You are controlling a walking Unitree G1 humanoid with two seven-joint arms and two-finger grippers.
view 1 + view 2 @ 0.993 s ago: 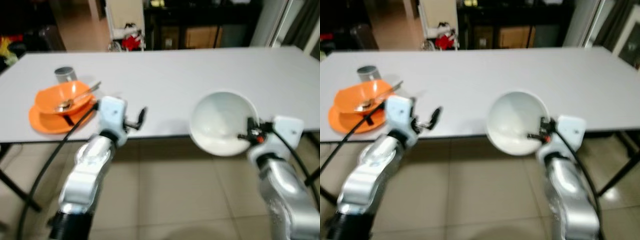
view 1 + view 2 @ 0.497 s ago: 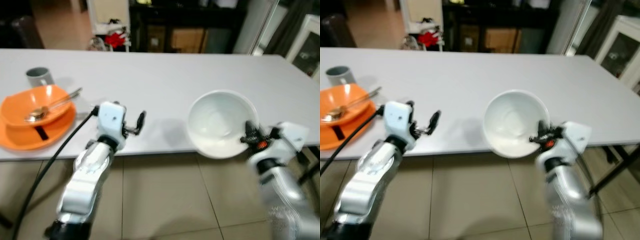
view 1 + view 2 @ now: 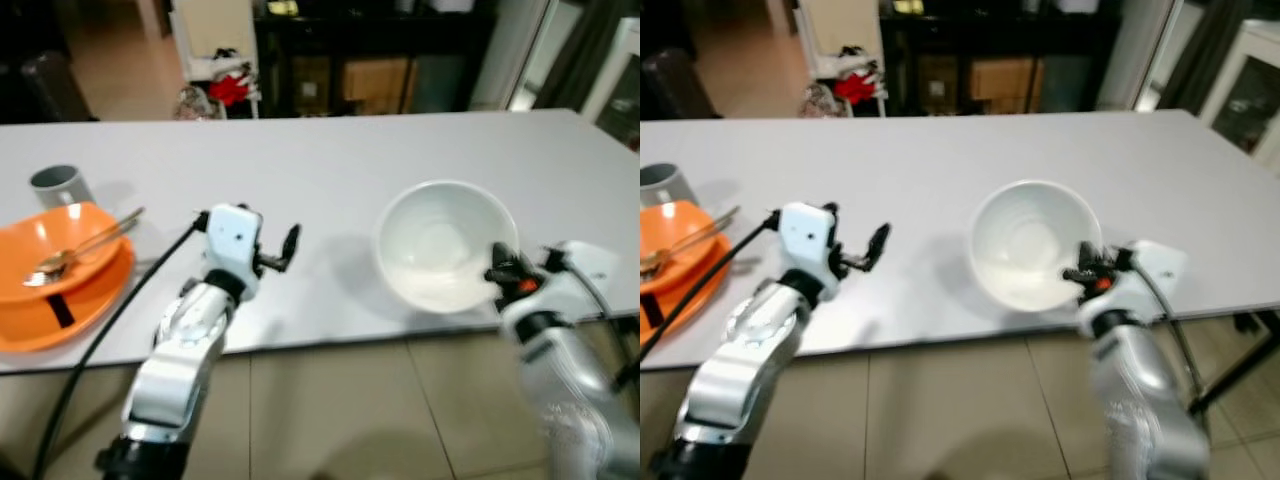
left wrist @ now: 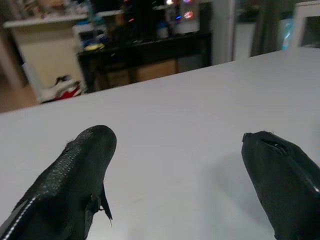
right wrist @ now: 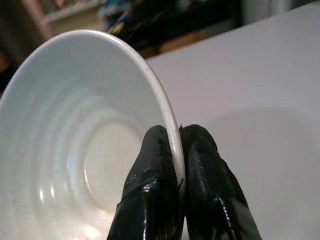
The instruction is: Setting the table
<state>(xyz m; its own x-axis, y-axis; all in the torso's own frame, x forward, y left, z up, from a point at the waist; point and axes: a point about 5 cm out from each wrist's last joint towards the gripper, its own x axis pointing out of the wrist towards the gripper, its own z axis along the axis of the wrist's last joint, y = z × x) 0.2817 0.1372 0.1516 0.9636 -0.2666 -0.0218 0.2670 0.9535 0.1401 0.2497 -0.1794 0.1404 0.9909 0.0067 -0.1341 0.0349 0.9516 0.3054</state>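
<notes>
- So one place looks already laid out: an orange bowl (image 3: 70,240) sits on an orange plate (image 3: 60,305) at the left edge of the left eye view, with a spoon (image 3: 85,248) resting in the bowl and a grey cup (image 3: 58,185) just behind them.
- The second setting is what's in hand now. The right gripper (image 5: 175,165) has its two fingers pinched on the rim of a white bowl (image 3: 445,245), one finger inside and one outside.
- That white bowl is right of centre in the left eye view, over the near edge of the white table (image 3: 330,160). Can't really tell if its base is touching the tabletop or hanging just above it, and it looks a bit tilted toward the camera.
- The left gripper (image 4: 175,175) is spread wide with nothing between its fingers, hovering well above bare tabletop near the middle of the frame.
- My guess on what's left: get the white bowl set down flat and let go. I don't see a plate, spoon or cup for that spot, so those would be to come.
</notes>
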